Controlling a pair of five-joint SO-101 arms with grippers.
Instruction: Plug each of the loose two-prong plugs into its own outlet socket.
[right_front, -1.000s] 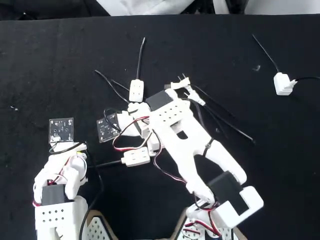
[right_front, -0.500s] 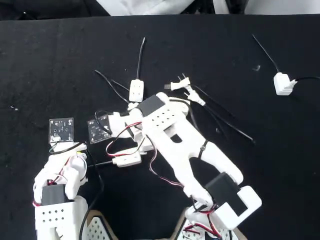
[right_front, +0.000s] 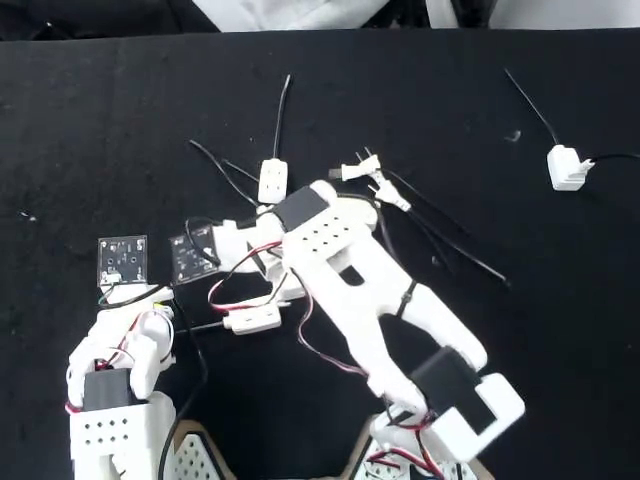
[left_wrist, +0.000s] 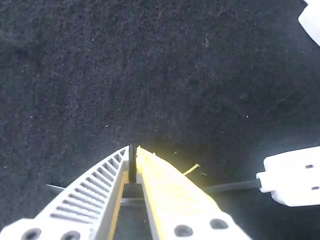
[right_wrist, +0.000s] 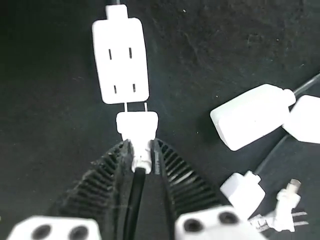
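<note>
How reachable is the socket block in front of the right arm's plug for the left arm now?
Probably yes. The left pincer, shut, sits close beside the socket block, with bare cloth and the block's cable between. The right pincer holds the plug at its cable end.

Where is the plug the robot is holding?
In the right wrist view, the plug sits in the right hand, its prongs at the end of the white outlet block.
</note>
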